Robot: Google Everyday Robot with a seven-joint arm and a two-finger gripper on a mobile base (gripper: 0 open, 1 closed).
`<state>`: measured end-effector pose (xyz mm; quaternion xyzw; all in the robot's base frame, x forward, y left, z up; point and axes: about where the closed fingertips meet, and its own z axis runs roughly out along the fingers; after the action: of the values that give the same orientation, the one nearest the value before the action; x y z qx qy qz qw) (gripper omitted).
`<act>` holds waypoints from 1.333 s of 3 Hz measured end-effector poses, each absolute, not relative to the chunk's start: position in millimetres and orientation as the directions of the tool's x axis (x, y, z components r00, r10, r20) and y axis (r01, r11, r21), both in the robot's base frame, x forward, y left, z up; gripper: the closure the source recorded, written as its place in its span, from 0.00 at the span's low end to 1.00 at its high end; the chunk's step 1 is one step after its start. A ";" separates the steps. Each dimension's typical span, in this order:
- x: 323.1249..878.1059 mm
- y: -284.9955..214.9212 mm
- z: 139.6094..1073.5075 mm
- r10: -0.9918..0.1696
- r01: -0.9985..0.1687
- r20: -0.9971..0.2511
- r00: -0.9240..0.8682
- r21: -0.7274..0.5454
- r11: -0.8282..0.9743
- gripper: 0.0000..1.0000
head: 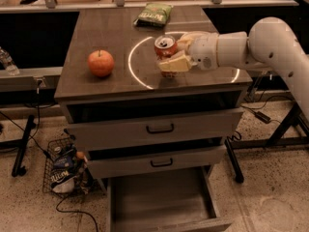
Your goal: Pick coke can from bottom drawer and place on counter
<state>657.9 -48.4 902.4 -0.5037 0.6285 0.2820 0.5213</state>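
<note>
The coke can (164,46), red with a silver top, stands upright over the counter (111,37), inside the white circle (131,64). My gripper (175,53) reaches in from the right, its cream fingers (175,63) opening around the can's right side. The bottom drawer (161,199) is pulled open below, and its grey floor shows nothing in it.
A red-orange apple (101,63) sits on the counter's left. A green chip bag (153,14) lies at the counter's back. The two upper drawers (159,128) stand slightly ajar. A wire basket (62,170) with snack bags stands on the floor at the left.
</note>
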 end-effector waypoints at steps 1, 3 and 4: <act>661.3 -40.6 887.9 -0.336 -0.930 -0.942 0.004 -0.126 0.344 0.59; 665.2 -41.8 886.1 -0.282 -0.935 -0.959 -0.019 -0.082 0.345 0.13; 668.9 -57.7 905.1 -0.229 -0.934 -0.973 0.012 -0.093 0.346 0.00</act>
<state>668.9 -57.7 905.1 -0.4681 0.6211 0.3287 0.5358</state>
